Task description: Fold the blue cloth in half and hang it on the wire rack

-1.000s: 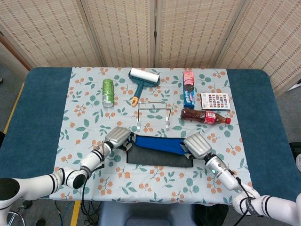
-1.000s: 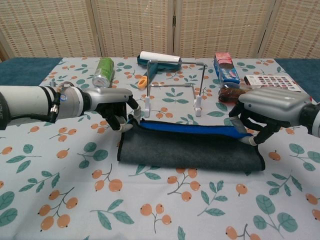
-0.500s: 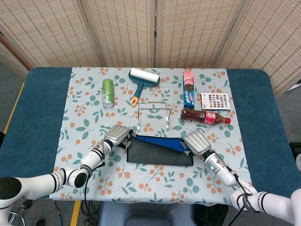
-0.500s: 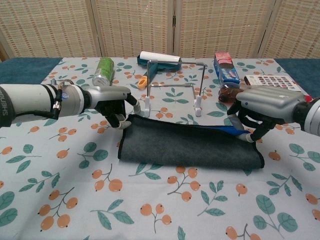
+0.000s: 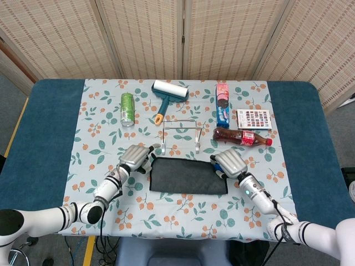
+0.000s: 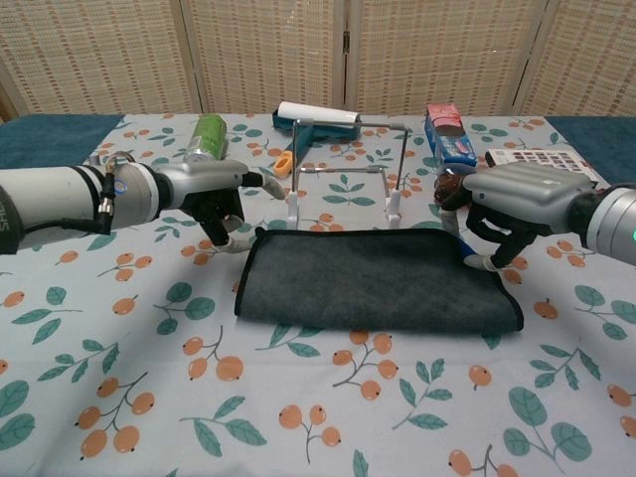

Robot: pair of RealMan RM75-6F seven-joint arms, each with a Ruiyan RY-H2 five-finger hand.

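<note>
The cloth (image 5: pixel 188 176) (image 6: pixel 373 283) lies folded flat on the table, dark grey side up, just in front of the white wire rack (image 5: pixel 180 133) (image 6: pixel 348 169). My left hand (image 5: pixel 136 158) (image 6: pixel 214 199) sits at the cloth's far left corner with fingers spread, gripping nothing that I can see. My right hand (image 5: pixel 228 162) (image 6: pixel 507 214) curls over the far right corner and pinches the cloth's edge, where a sliver of blue shows under the fingers.
Behind the rack lie a green can (image 5: pixel 127 108), a lint roller (image 5: pixel 169 91), a pink-and-blue snack box (image 5: pixel 223 103), a cola bottle (image 5: pixel 242 136) on its side close to my right hand, and a colour card (image 5: pixel 254 119).
Both hands drew the cloth's top layer a little farther away from me, up to the far edge, hiding the blue side. The left hand's fingers have opened.
</note>
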